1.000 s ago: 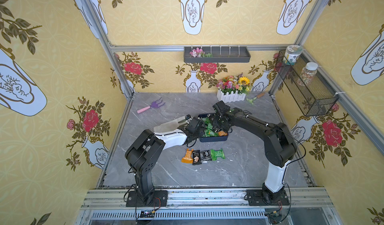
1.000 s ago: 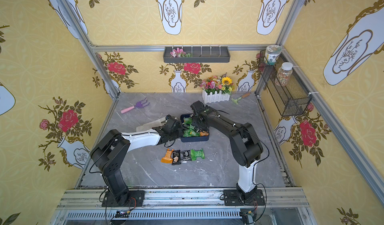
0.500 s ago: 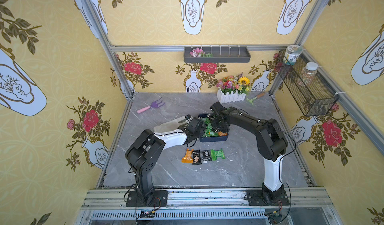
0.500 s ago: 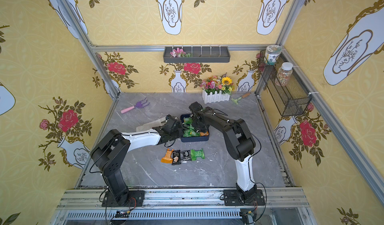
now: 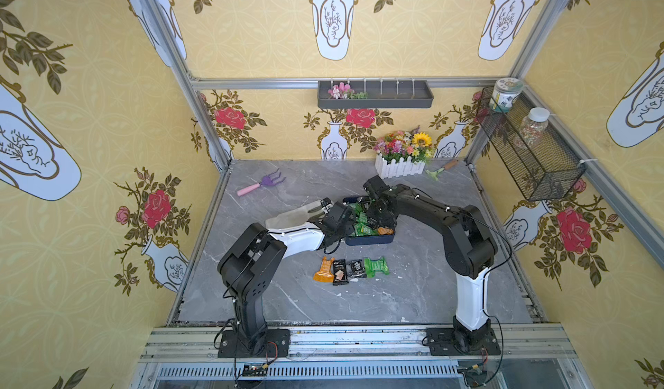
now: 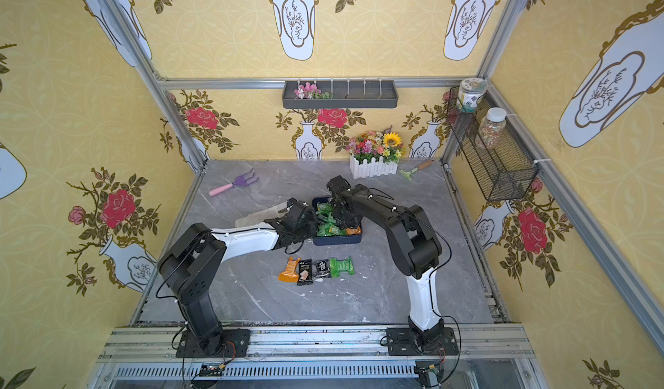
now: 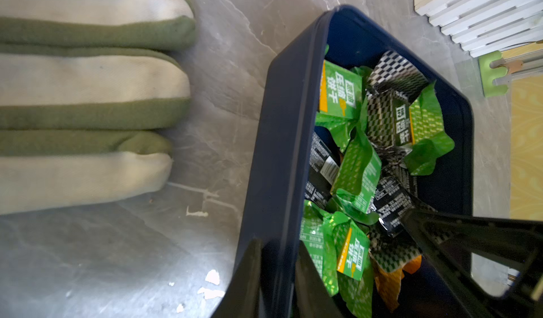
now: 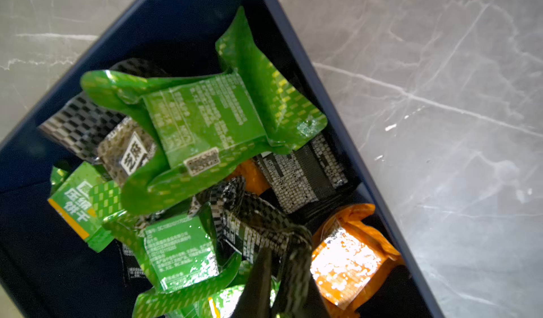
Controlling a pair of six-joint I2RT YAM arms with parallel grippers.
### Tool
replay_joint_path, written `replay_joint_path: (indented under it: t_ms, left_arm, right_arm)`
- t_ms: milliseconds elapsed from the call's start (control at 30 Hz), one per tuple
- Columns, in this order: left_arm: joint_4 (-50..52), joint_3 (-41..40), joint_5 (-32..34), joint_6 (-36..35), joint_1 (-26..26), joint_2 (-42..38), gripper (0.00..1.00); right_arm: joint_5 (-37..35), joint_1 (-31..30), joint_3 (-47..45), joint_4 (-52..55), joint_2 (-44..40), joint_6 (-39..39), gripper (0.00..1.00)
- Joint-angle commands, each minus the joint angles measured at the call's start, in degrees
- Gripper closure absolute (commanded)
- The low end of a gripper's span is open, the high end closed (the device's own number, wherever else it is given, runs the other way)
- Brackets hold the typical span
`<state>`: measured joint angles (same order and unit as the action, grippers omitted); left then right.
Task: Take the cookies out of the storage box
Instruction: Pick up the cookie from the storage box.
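Inside the storage box [image 8: 176,10], the right gripper [image 8: 274,284] pinches a black checkered cookie packet [image 8: 252,219], fingers almost together; the left gripper [image 7: 276,290] straddles and clamps its side wall.

A dark blue plastic storage box [image 5: 370,240] sits mid grey marble worktop [image 5: 413,290], foil cookie packets [image 5: 363,229] heaped in it; a row of four loose packets [image 5: 350,269] lies before it, a green-and-cream fabric glove [image 5: 291,218] just left, a white picket flower planter [image 5: 399,168] behind
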<state>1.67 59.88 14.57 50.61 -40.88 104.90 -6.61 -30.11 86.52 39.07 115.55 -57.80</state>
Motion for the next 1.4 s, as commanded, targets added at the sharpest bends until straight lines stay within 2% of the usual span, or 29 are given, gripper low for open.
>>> replay_joint_path:
  t_ms: [0,300,533,767,1100,1367]
  left_arm:
    - [0.3,0.1,-0.4,0.0,0.0,0.7,0.77]
    - [0.2,0.0,-0.4,0.2,-0.1,0.5,0.77]
    - [0.1,0.3,-0.4,0.4,-0.1,0.7,0.78]
    - [-0.1,0.6,-0.7,0.3,-0.1,1.2,0.78]
    - [-0.2,0.5,-0.6,0.4,-0.1,1.0,0.78]
    - [-0.4,0.5,-0.8,0.1,-0.1,0.6,0.78]
  right_arm:
    - [-0.6,0.0,0.1,0.5,-0.7,0.2,0.88]
    - [-0.4,0.1,0.3,2.8,-4.4,0.6,1.00]
    - [-0.1,-0.1,-2.4,3.5,-9.9,0.9,1.00]
    - [-0.6,-1.0,-5.7,1.5,-17.2,6.0,1.00]
    - [6.9,1.1,-20.7,-6.1,-32.1,14.6,1.00]
    - [10.1,4.8,-33.4,-4.1,-45.1,13.7,1.00]
